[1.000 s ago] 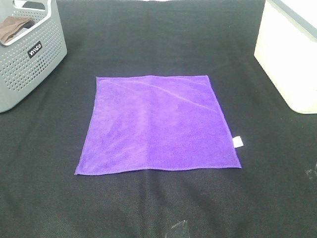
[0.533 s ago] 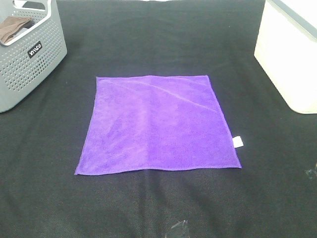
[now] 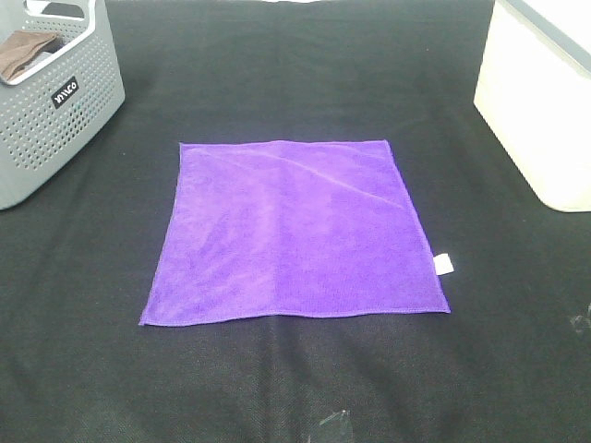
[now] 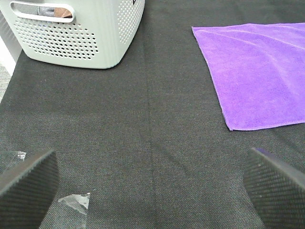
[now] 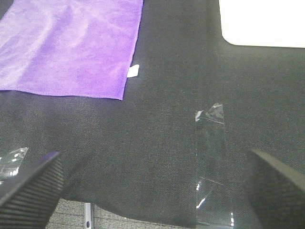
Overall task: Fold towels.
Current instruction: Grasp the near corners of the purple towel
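Observation:
The purple towel (image 3: 294, 231) lies spread flat as a square in the middle of the black table, with a small white tag (image 3: 443, 264) on its right edge. It also shows in the left wrist view (image 4: 257, 71) and in the right wrist view (image 5: 71, 47), tag (image 5: 134, 71) included. Neither arm shows in the exterior high view. My left gripper (image 4: 150, 191) is open and empty, back from the towel's near left corner. My right gripper (image 5: 152, 191) is open and empty, back from the towel's near right corner.
A grey perforated basket (image 3: 51, 101) holding a brown cloth (image 3: 23, 53) stands at the back left, also in the left wrist view (image 4: 76, 33). A white box (image 3: 540, 101) stands at the back right. Clear tape strips (image 5: 212, 167) (image 4: 74, 202) lie near the front edge.

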{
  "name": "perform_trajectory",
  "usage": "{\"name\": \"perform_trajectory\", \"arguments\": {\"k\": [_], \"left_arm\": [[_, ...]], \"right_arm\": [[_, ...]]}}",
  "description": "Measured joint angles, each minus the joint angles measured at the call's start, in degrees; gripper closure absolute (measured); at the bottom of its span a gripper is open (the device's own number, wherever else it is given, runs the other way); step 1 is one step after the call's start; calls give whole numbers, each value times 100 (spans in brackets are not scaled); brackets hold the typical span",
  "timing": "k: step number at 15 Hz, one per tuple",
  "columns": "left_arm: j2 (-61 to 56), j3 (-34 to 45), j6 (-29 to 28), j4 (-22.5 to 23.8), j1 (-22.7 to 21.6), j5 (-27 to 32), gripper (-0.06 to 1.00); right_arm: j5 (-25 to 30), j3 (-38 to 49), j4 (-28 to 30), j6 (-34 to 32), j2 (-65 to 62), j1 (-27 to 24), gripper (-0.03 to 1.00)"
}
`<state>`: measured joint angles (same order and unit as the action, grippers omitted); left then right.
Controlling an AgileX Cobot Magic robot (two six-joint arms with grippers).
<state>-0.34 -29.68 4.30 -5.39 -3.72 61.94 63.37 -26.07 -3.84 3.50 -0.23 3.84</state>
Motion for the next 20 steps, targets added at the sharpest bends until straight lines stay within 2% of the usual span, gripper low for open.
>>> {"name": "perform_trajectory", "arguments": {"k": [20], "left_arm": [[0, 0, 0, 0, 0, 0, -4]], "right_arm": [[0, 0, 0, 0, 0, 0, 1]]}}
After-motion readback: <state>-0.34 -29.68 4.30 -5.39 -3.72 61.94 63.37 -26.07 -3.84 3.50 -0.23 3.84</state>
